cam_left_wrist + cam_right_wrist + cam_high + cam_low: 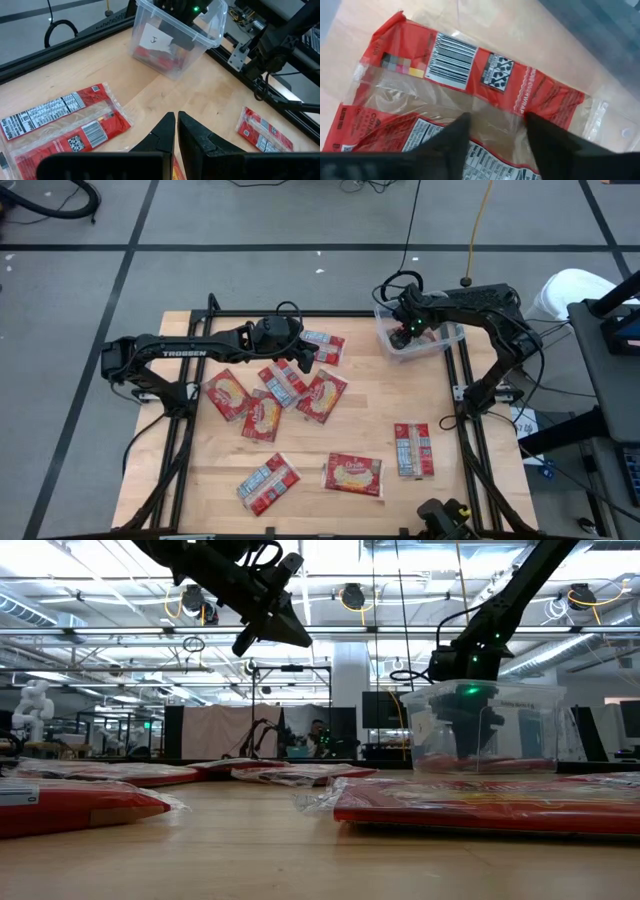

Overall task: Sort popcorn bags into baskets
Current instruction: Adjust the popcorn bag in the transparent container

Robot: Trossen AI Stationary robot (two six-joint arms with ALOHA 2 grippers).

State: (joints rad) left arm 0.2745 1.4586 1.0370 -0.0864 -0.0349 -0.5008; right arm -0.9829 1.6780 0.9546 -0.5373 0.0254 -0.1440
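Several red popcorn bags lie flat on the wooden table, among them ones at the middle (pixel 322 395), the left (pixel 228 393) and the near right (pixel 412 450). The clear tub (pixel 385 345) stands at the far right corner. My right gripper (pixel 495 135) is open inside the tub (pixel 540 700), its fingers spread above a red bag (pixel 470 65) that lies on the tub's bottom. My left gripper (pixel 176 125) is shut and empty, raised above the bags at the table's middle (pixel 300 360). My right gripper points down into the tub with its open fingers (pixel 445 145) on either side of the bag's clear middle strip (pixel 490 112). I cannot tell whether they touch the bag.
A black frame rail (pixel 455 395) runs along the table's right side next to the tub. A bag (pixel 322 345) lies just left of the tub, near my left gripper. Bare wood shows between the middle bags and the near right bag.
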